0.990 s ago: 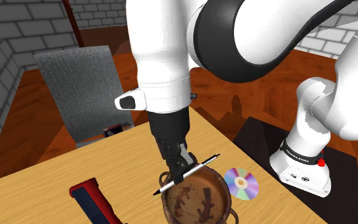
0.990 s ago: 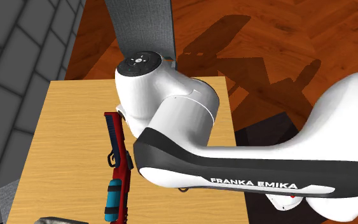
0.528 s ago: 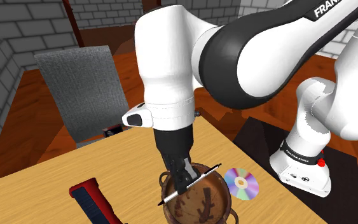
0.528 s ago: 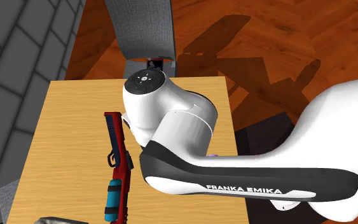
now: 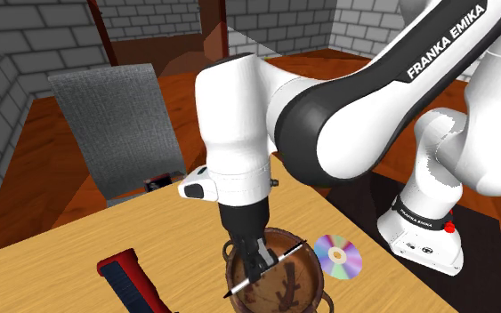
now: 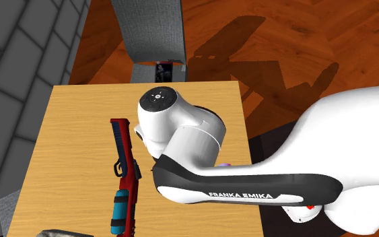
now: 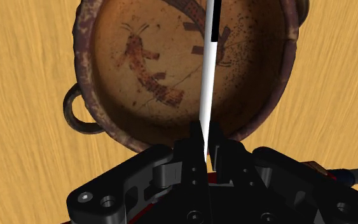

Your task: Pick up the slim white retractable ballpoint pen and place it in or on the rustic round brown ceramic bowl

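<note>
Gripper dropped lower; clamped pen came down closer to bowl but is still above it. Arm sank, shifted toward second exterior view's right, uncovering small dark object past table far edge.

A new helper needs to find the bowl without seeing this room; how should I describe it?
Find the light wooden table below the white robot arm. There, under the black pincer gripping a slim white pen, sits the round brown ceramic bowl. Unlike the flat shiny disc beside it, it is deep, with loop handles and dark painted figures.
</note>
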Robot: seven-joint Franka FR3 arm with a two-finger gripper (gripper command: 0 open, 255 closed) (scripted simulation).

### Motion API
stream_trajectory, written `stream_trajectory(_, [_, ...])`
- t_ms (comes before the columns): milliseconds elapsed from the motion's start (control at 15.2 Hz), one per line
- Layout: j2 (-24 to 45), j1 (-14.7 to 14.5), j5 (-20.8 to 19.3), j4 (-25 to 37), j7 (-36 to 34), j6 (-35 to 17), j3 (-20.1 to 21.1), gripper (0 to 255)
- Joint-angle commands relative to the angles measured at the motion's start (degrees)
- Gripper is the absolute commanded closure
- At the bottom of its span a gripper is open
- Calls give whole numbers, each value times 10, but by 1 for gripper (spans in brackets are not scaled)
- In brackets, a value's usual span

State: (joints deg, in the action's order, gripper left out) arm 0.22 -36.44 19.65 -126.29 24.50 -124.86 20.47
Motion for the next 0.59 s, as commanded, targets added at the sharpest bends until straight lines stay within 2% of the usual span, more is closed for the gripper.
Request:
stream_trajectory(0, [8,-1,0,-7,2,-15,1,255])
stream_trajectory(528, [11,-1,0,-9,3,-20,1,255])
